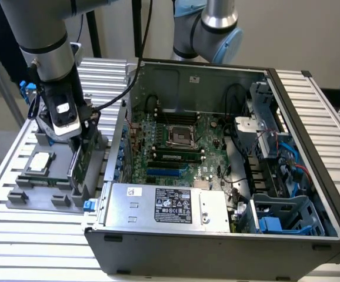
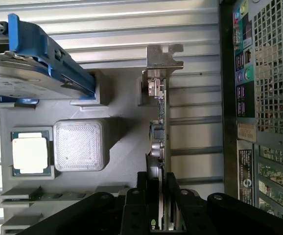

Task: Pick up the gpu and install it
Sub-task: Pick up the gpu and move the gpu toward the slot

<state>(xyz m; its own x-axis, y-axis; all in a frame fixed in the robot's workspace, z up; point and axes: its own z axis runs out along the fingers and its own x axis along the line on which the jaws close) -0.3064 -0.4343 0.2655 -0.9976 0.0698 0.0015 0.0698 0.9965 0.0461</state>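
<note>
The gpu (image 1: 77,165) stands on edge among the posts of the grey parts fixture (image 1: 37,197) at the exterior view's left, beside the open computer case (image 1: 311,153). My gripper (image 1: 79,144) comes down on it from above. In the wrist view the gpu (image 2: 159,122) appears edge-on, its silver bracket (image 2: 163,56) at the far end. My gripper (image 2: 157,200) straddles the card's near end, black fingers (image 2: 136,200) pressed against both faces, shut on it. The card's lower edge is hidden, so I cannot tell whether it has left the fixture (image 2: 127,152).
The fixture holds a processor (image 1: 40,161) and a hard drive in a blue frame (image 2: 34,68). Inside the case lies the motherboard (image 1: 176,141), with the power supply (image 1: 170,205) in front. A second arm (image 1: 217,29) stands behind the case. The case's rear panel (image 2: 264,98) is close beside the card.
</note>
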